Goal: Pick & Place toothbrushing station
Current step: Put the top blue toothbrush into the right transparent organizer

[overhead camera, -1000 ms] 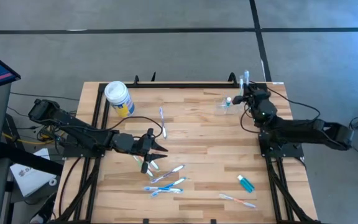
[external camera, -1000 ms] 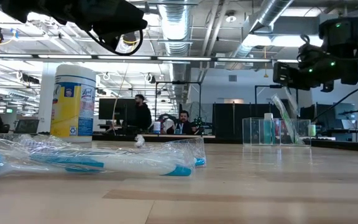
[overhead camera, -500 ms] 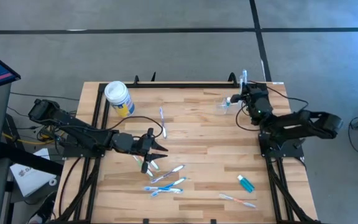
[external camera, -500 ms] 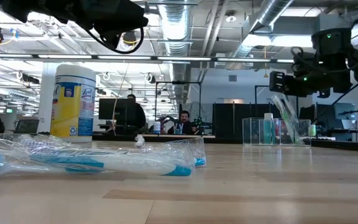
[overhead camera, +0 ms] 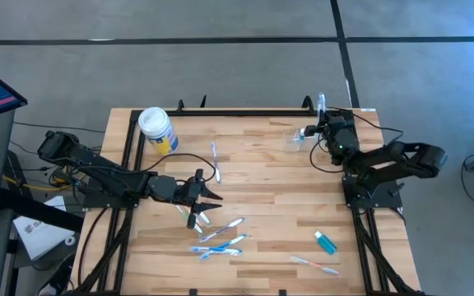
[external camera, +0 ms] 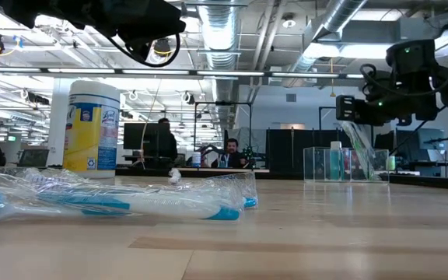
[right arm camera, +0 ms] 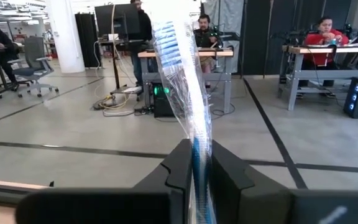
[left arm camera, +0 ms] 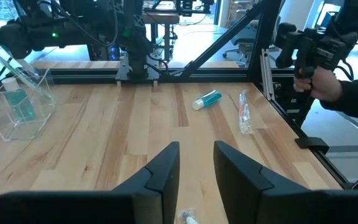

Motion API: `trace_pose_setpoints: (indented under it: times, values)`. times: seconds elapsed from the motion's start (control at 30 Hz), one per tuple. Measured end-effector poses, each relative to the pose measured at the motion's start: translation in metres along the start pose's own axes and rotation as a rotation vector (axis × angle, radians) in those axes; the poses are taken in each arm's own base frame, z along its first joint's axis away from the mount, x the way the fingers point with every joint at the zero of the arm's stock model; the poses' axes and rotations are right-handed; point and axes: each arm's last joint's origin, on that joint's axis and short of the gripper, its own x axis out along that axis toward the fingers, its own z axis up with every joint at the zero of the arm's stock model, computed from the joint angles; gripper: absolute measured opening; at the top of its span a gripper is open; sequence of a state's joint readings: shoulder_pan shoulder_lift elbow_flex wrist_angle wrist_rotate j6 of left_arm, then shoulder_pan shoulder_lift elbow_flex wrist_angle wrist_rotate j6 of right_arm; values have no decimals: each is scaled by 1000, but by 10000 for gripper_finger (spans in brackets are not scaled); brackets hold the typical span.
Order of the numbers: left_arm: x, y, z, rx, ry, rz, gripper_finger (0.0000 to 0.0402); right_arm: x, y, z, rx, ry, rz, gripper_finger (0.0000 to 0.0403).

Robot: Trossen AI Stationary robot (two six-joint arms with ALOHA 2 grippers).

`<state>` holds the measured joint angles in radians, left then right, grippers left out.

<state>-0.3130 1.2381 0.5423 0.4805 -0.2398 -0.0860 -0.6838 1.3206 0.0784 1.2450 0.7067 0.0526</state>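
Your right jaws [right arm camera: 197, 163] sit at the bench's far right corner, the two fingers drawn in close against a wrapped toothbrush [right arm camera: 182, 74] that stands up between them; they have it pinched, and its bristle end rises well above the fingertips. In the low view that brush slants down from the right jaws into the clear cup [external camera: 345, 164], so its lower end is inside the cup. The cup [overhead camera: 296, 138] stands just beside those jaws, near the far edge toward the right corner, and it also holds a small teal tube [left arm camera: 17, 104].

Your left jaws [left arm camera: 196, 167] hang over the middle of the bench, left of centre, with a plain gap between the fingers and nothing in them. Loose wrapped toothbrushes [overhead camera: 219, 237] lie just beyond them toward the near edge, and one more [overhead camera: 215, 159] lies toward the far edge.

A teal tube [overhead camera: 326, 242] and another wrapped brush [overhead camera: 314, 265] lie near the near right corner, well apart from the cup. A white-lidded canister [overhead camera: 157, 130] stands at the far left corner. People [right arm camera: 324, 38] sit at desks in the room behind.
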Motion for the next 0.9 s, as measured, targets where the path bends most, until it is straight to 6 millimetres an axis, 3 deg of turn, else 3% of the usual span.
trace_pose_setpoints:
  times: [0.3, 0.9]
  values:
    - [0, 0, 0, 0, 0, 0, 94, 1, 1, -1, 13, -6, 3, 40]
    - [0, 0, 0, 0, 0, 2, 94, -4, 7, -5, -19, 28, 47, 123]
